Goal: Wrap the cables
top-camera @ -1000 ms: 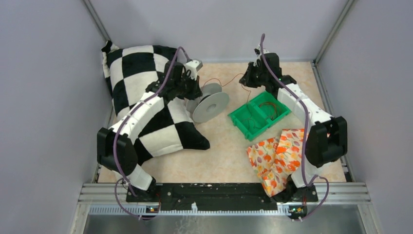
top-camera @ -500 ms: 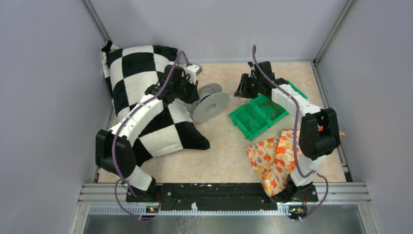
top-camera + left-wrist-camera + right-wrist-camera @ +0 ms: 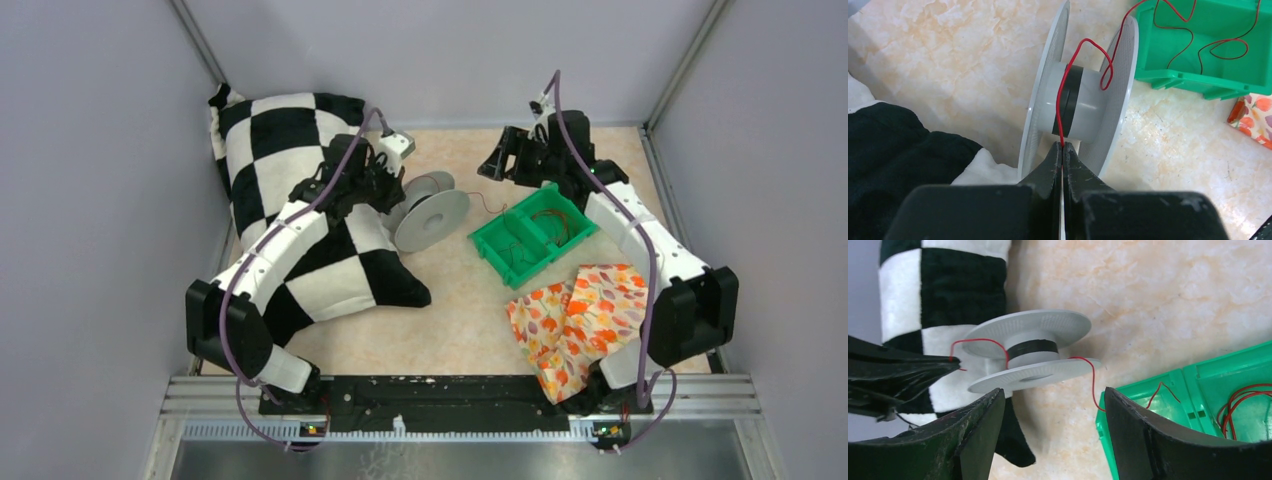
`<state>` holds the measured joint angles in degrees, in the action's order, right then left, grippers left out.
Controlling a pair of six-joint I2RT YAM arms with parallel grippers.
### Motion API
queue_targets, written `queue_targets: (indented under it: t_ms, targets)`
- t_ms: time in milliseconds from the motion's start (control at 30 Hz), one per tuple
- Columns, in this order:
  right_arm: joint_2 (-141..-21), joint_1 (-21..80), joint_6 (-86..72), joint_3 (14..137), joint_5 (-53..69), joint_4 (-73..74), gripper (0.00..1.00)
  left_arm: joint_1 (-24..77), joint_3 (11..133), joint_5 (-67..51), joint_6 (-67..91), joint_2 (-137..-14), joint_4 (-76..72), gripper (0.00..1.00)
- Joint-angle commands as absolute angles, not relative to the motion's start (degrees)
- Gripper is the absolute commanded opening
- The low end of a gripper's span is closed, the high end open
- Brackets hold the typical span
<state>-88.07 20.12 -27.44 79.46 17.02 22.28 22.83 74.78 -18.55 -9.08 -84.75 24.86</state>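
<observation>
A thin red cable (image 3: 1063, 100) runs over the hub of a white spool (image 3: 1088, 105) and trails slack into the green bin (image 3: 1208, 50). My left gripper (image 3: 1062, 145) is shut on the cable's end just below the hub. The spool (image 3: 432, 218) stands on edge against the pillow. My right gripper (image 3: 1053, 390) hangs open above the gap between the spool (image 3: 1033, 325) and the bin (image 3: 1208, 385). The cable (image 3: 1093, 382) droops past its right finger, apart from both fingers. More red cable loops (image 3: 1243, 395) lie inside the bin.
A black-and-white checkered pillow (image 3: 290, 180) fills the left side under my left arm. A floral cloth (image 3: 575, 320) lies at the front right, near the green bin (image 3: 530, 235). Grey walls enclose the table on three sides.
My right gripper has opened and let go of the red cable, which now hangs slack between spool and bin. The right arm shifted back and right. The left gripper stays shut.
</observation>
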Motion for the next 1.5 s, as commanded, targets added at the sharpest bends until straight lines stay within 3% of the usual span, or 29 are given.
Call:
queue_targets:
  t_ms: [0,200,367,533,767,933,1467]
  targets:
    - [-83.8,20.7,-29.1,79.7,18.2,20.9,0.73,22.6,73.9,-19.1,-13.5,-82.6,24.4,0.0]
    - [-82.7,21.8,-28.9,79.0,18.7,21.6,0.73,22.6,71.4,-18.4,-12.6,-81.6,21.4,0.0]
    - [-82.8,26.5,-30.6,79.7,12.1,24.2,0.74,22.6,70.9,-17.7,-13.6,-80.6,20.0,0.0]
    - [-84.8,32.1,-46.1,82.3,-2.0,30.9,0.7,22.6,70.2,-17.2,-14.1,-80.1,19.8,0.0]
    - [-82.8,41.2,-66.3,78.9,-13.0,27.9,0.69,22.5,69.2,-17.7,-15.1,-79.7,20.5,0.0]
    - [-91.4,43.8,-75.4,90.9,-20.6,42.7,0.69,22.6,68.0,-16.7,-15.0,-79.2,19.8,0.0]
    - [-102.6,44.6,-78.4,95.4,-16.4,40.8,0.67,22.1,65.8,-17.1,-15.7,-77.6,17.6,0.0]
